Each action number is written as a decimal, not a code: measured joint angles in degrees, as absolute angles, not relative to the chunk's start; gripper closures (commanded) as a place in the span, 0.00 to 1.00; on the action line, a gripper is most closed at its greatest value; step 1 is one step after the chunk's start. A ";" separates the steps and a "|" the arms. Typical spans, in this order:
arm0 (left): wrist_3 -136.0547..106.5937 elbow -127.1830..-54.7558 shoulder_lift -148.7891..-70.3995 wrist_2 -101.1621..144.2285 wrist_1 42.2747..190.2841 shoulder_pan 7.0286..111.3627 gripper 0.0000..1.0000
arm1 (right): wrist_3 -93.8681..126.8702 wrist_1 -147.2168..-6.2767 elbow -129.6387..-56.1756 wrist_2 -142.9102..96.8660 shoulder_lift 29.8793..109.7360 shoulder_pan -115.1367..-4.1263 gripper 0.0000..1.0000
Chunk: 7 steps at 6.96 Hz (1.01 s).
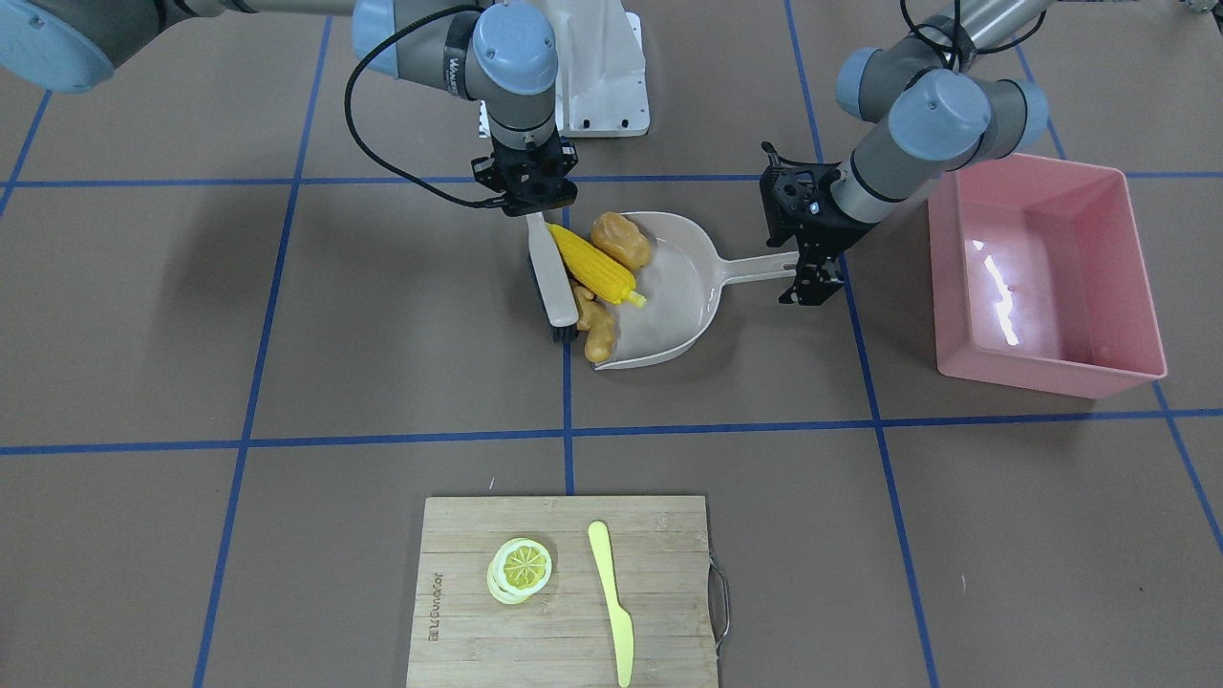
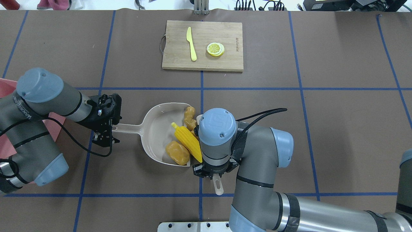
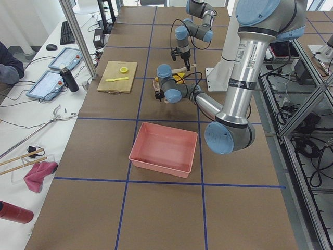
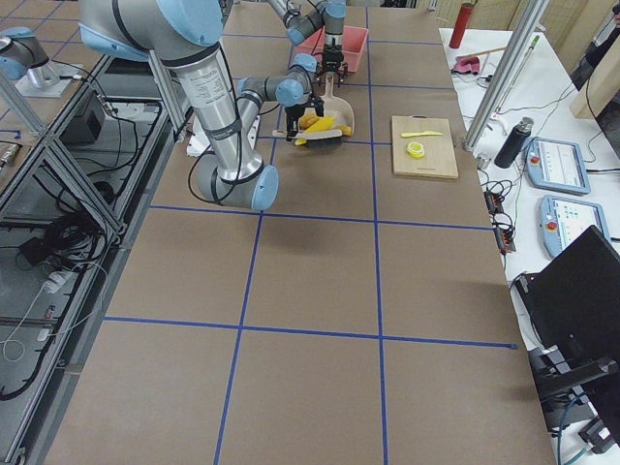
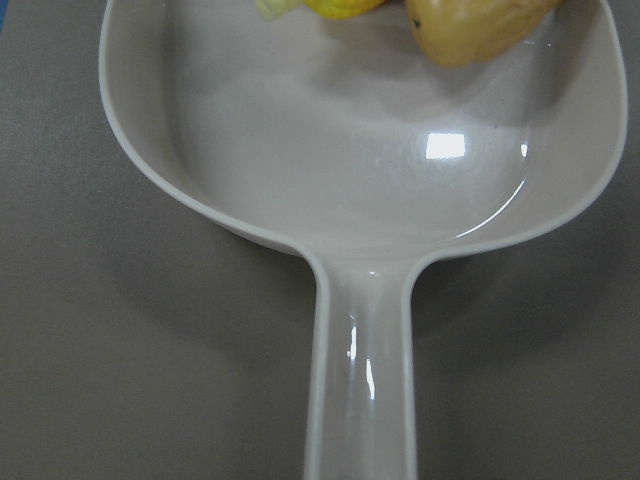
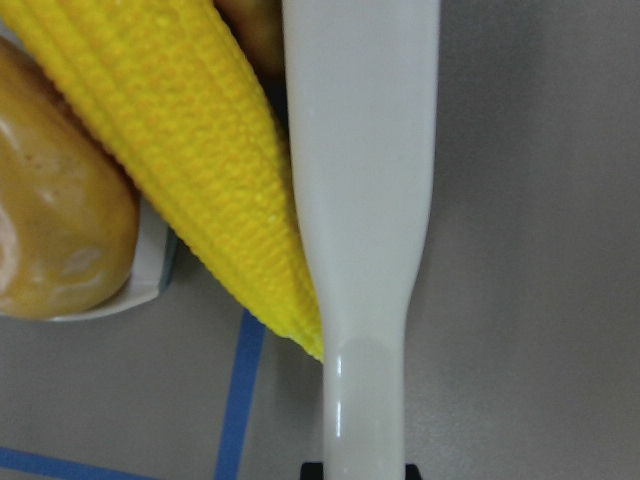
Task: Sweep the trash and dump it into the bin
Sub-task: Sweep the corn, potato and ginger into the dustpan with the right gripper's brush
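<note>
Overhead exterior shows the right gripper (image 2: 212,172) closed on the handle of a white brush (image 2: 218,187), pointing straight down at the open mouth of the grey-beige dustpan (image 2: 154,125). The corn cob (image 2: 188,140) lies slantwise just beside that gripper, pressed along the brush; one end is inside the pan and the other sticks out past the pan's lip. The potato (image 2: 177,153) sits in the pan, touching the corn on the side away from the brush. The ginger root (image 2: 190,117) rests at the pan's mouth near the brush head; whether it is fully inside cannot be told. The left gripper (image 2: 104,132) clamps the end of the dustpan's handle, well apart from the three toy foods. The pink bin (image 1: 1051,373) stands on the table beyond the left gripper, clear of the pan.
</note>
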<state>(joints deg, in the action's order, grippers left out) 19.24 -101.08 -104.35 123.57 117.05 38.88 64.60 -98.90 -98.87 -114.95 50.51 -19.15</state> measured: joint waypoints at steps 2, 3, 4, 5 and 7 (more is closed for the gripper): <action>19.29 -100.90 -104.30 123.57 117.48 38.90 0.23 | 71.01 -93.11 -98.90 -116.33 50.46 -18.56 1.00; 19.39 -100.80 -104.27 123.57 117.61 38.88 0.35 | 73.75 -89.83 -98.72 -116.92 50.46 -18.57 1.00; 19.42 -100.75 -104.08 123.57 117.70 38.86 0.62 | 76.63 -85.37 -97.95 -117.32 50.64 -18.60 1.00; 19.25 -100.84 -103.75 123.56 117.85 38.86 0.71 | 79.18 -81.36 -96.98 -117.53 50.78 -18.60 1.00; 18.91 -100.99 -103.33 123.56 118.09 38.92 0.81 | 83.73 -74.40 -95.98 -117.83 50.78 -18.62 1.00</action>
<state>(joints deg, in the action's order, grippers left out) 18.91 -100.99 -103.33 123.56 118.09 38.92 83.73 -74.40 -95.98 -117.83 50.78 -18.62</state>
